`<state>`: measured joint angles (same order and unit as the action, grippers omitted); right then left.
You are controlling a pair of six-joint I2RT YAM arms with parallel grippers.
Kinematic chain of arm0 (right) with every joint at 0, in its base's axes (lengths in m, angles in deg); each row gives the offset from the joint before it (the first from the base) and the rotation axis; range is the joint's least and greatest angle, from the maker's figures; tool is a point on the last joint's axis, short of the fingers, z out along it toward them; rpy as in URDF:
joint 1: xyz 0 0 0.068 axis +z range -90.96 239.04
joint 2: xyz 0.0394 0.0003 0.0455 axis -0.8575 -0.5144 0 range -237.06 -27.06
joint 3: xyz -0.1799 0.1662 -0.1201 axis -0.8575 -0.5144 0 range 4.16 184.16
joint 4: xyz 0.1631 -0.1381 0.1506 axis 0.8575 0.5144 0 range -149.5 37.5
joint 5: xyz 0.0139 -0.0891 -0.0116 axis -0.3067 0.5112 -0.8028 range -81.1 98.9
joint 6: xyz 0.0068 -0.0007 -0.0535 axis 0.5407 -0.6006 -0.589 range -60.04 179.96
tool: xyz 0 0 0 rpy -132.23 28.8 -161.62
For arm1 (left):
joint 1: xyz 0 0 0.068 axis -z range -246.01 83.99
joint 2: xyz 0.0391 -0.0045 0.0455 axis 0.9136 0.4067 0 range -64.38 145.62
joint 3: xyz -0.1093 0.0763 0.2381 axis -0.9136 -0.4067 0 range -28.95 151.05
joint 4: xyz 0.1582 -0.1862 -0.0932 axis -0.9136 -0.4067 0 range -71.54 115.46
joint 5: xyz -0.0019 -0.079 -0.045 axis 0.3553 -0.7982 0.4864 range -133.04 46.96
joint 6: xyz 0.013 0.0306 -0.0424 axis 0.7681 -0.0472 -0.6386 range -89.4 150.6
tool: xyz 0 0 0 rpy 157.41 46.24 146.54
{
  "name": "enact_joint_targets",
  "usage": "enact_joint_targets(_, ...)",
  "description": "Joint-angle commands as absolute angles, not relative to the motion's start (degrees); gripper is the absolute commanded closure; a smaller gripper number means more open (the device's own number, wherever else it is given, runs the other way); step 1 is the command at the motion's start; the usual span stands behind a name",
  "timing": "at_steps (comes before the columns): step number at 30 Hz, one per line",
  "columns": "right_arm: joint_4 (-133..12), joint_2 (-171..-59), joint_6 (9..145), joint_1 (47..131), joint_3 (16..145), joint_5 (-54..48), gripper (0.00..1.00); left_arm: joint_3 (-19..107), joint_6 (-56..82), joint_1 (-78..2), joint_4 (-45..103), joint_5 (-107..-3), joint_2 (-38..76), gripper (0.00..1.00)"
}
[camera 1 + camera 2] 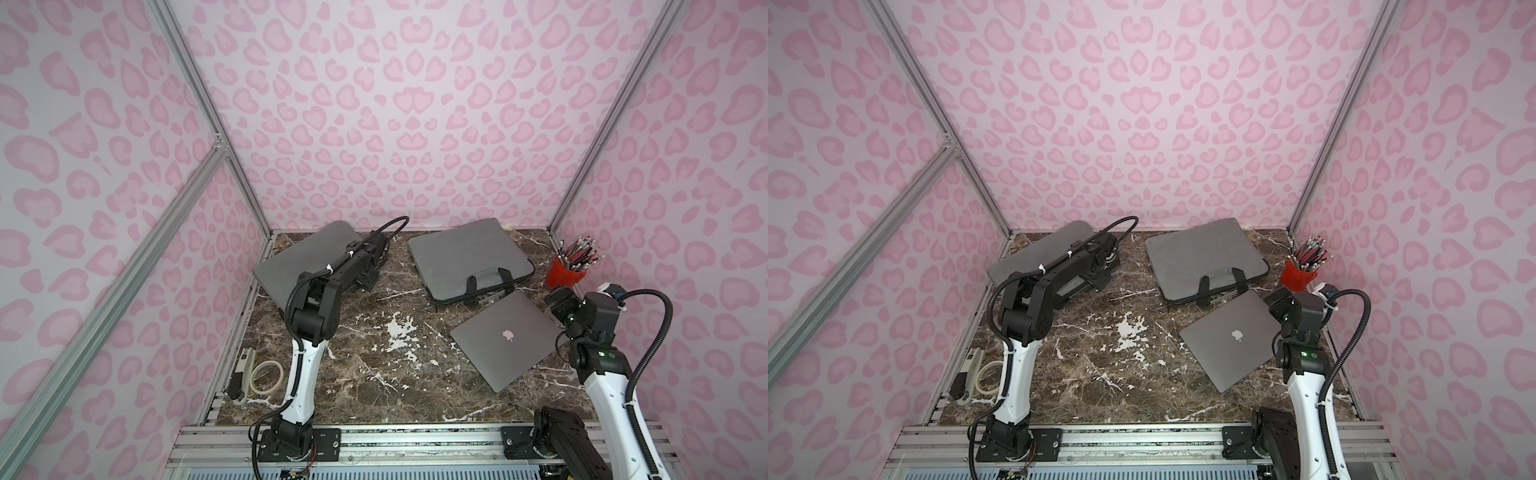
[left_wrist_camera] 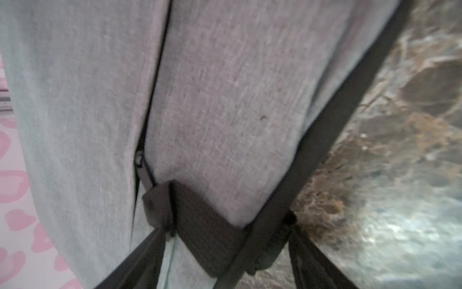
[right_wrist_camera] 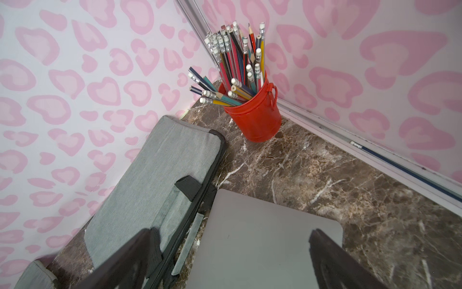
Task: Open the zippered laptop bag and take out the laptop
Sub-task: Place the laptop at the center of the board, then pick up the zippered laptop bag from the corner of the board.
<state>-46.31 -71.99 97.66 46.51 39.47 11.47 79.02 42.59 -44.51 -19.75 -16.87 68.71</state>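
Jaws of the left gripper [image 2: 225,227] stand wide astride the black handle webbing [image 2: 207,237] of a grey bag [image 2: 225,100] at the table's [image 1: 374,374] back corner; whether the webbing is pinched or merely straddled cannot be told. The right gripper [image 3: 232,230] is held fully released, nothing between its fingers, over a corner of the laptop [image 1: 505,334], which lies closed on the marble beside the other bag [image 1: 465,253], outside it. If the grey bag is to be opened next, the small zip pull [image 2: 138,157] should be sought rather than the webbing, and drawn along its seam while the bag is steadied. That pull may belong only to a front pocket; the main slider is not shown, the bag is largely covered by the arm from above, and its contents are hidden
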Motion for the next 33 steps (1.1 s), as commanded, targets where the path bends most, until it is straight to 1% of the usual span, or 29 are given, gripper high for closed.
enact_joint_targets(1, -48.19, -71.78, 98.45, 46.45, 38.55, 11.66, 0.01, 79.77, 43.66, -44.68, -20.93, -15.56, 70.53, 0.29)
enact_joint_targets(2, -48.40, -71.80, 98.67, 46.47, 38.36, 11.47, 0.01, 80.05, 43.62, -44.73, -21.03, -15.38, 71.18, 0.35)
enact_joint_targets(4, -48.64, -71.72, 99.06, 46.47, 38.25, 11.15, 0.01, 80.47, 43.61, -44.82, -21.17, -15.23, 72.30, 0.55)
enact_joint_targets(5, -48.76, -71.64, 99.15, 46.47, 38.11, 11.10, 0.01, 80.57, 43.61, -44.82, -21.20, -15.35, 72.57, 0.63)
enact_joint_targets(6, -48.85, -71.50, 99.16, 46.48, 38.01, 11.01, 0.01, 80.61, 43.48, -44.82, -21.30, -15.56, 72.74, 0.78)
enact_joint_targets(8, -48.99, -71.12, 99.16, 46.47, 37.96, 10.99, 0.01, 80.45, 43.13, -44.74, -21.30, -16.32, 72.65, 0.95)
enact_joint_targets(9, -48.99, -70.96, 99.07, 46.53, 37.93, 11.08, 0.01, 80.30, 42.97, -44.74, -21.21, -16.96, 72.43, 0.99)
enact_joint_targets(15, -51.18, -69.84, 98.86, 46.50, 36.32, 8.73, 0.01, 78.07, 43.64, -43.44, -19.16, -20.74, 68.55, 0.99)
enact_joint_targets(25, -61.09, -70.85, 98.59, 46.98, 32.14, -5.89, 0.01, 65.80, 43.66, -34.75, -8.45, -29.30, 51.39, 0.99)
enact_joint_targets(29, -67.98, -72.94, 99.40, 47.99, 30.47, -13.33, 0.06, 60.49, 42.56, -31.47, -5.57, -31.67, 44.43, 0.99)
enact_joint_targets(33, -76.80, -76.74, 101.35, 50.81, 28.96, -19.08, 0.10, 55.11, 39.05, -30.31, -3.91, -34.41, 37.05, 0.99)
